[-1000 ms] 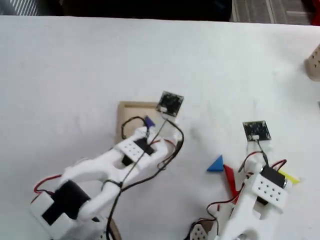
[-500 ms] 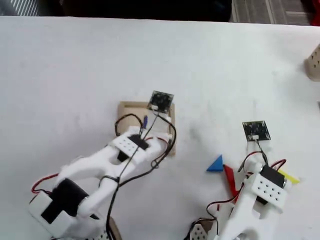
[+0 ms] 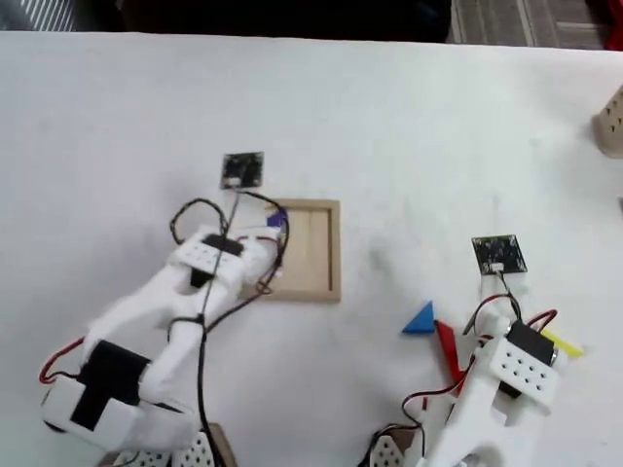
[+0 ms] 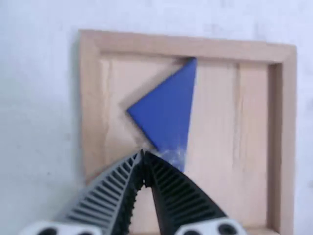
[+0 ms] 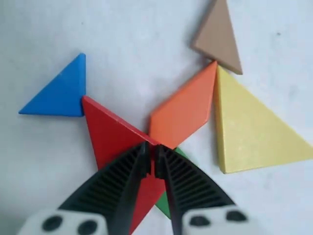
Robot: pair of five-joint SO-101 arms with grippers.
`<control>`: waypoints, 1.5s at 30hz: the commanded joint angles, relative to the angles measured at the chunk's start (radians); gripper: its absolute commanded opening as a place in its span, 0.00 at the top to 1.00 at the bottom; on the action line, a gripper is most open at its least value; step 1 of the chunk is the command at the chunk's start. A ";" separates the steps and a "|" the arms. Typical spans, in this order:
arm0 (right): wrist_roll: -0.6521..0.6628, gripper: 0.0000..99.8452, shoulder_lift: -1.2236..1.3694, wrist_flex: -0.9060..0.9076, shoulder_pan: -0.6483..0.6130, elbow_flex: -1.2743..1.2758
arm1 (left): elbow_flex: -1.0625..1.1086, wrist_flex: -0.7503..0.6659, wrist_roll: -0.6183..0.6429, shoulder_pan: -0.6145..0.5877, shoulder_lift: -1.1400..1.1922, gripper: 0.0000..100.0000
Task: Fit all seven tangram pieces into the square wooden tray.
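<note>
One triangle [image 4: 166,110] inside the tray [image 3: 334,253], the other pieces [image 3: 421,321] together well to its right.

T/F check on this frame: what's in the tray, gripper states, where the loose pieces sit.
1. A dark blue triangle lies inside the wooden tray. True.
2. The left gripper is wide open over the tray. False: its fingers are closed together, by the triangle's corner.
3. The yellow triangle is already in the tray. False: it lies on the table, next to the orange piece.
4. The orange piece lies between the red triangle and the yellow triangle. True.
5. The right gripper is shut above the red triangle. True.
</note>
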 commanded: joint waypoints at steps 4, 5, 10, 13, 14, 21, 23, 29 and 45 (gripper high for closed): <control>0.012 0.97 0.002 -0.007 -0.007 0.008 | -0.072 0.014 0.052 -0.117 -0.005 0.98; 0.012 0.97 0.002 -0.007 -0.007 0.008 | -0.075 0.015 0.052 -0.117 -0.013 0.98; 0.014 0.97 0.002 -0.007 -0.007 0.008 | -0.072 0.115 0.052 -0.099 -0.193 0.98; 0.014 0.97 0.002 -0.007 -0.010 0.008 | -0.012 0.106 0.052 -0.027 -0.321 0.98; 0.014 0.97 0.002 -0.007 -0.010 0.008 | 0.015 0.084 0.052 0.012 -0.352 0.98; 0.014 0.97 0.002 -0.005 -0.008 0.009 | 0.087 -0.054 0.052 0.183 -0.294 0.98; 0.014 0.97 0.002 -0.005 -0.008 0.009 | 0.066 -0.072 0.052 0.168 -0.219 0.98; 0.014 0.97 0.002 -0.005 -0.008 0.009 | -0.048 -0.080 0.052 0.058 0.007 0.98; 0.014 0.97 0.002 -0.005 -0.008 0.009 | -0.049 -0.028 0.052 -0.074 -0.101 0.98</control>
